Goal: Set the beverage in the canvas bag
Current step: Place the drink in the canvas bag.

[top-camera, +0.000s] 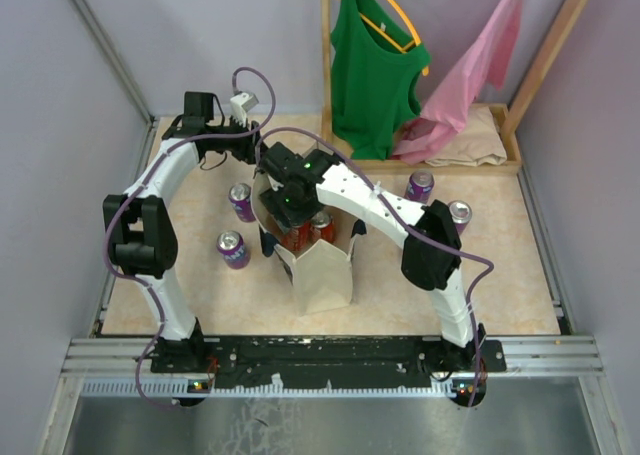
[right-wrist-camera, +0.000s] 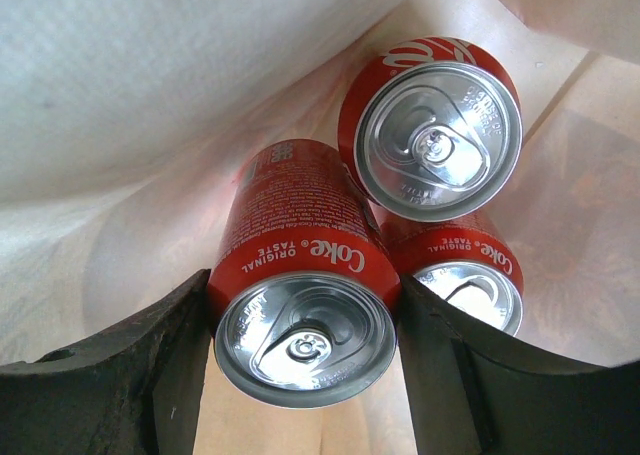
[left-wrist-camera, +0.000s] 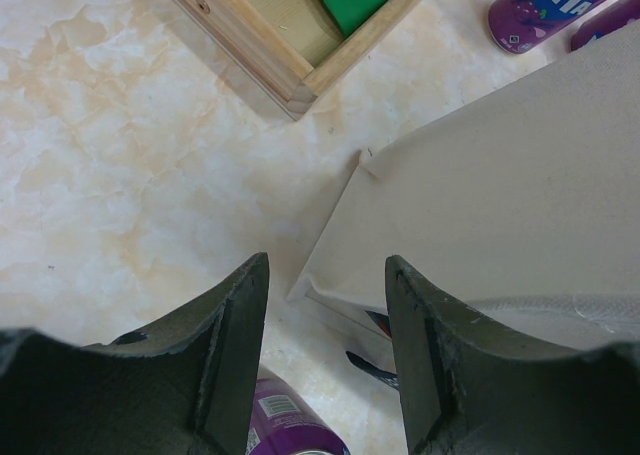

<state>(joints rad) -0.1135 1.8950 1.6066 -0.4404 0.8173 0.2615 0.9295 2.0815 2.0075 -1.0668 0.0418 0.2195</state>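
Grips a Coke can [right-wrist-camera: 295,225] in the right gripper [right-wrist-camera: 305,300]: jaws part spread, a finger pressed to each flank. Has it down inside the bag [top-camera: 325,275], lid toward the wrist camera. Shares that space with two more Coke cans, at 1 o'clock [right-wrist-camera: 435,140] and 3 o'clock [right-wrist-camera: 470,275] of it. Stands upright mid-bench, that bag. Holds nothing in the left gripper [left-wrist-camera: 325,275], fingers apart with the bag's edge showing between them. Has the bag's wall at 2 o'clock there and a purple can [left-wrist-camera: 295,430] at 6.
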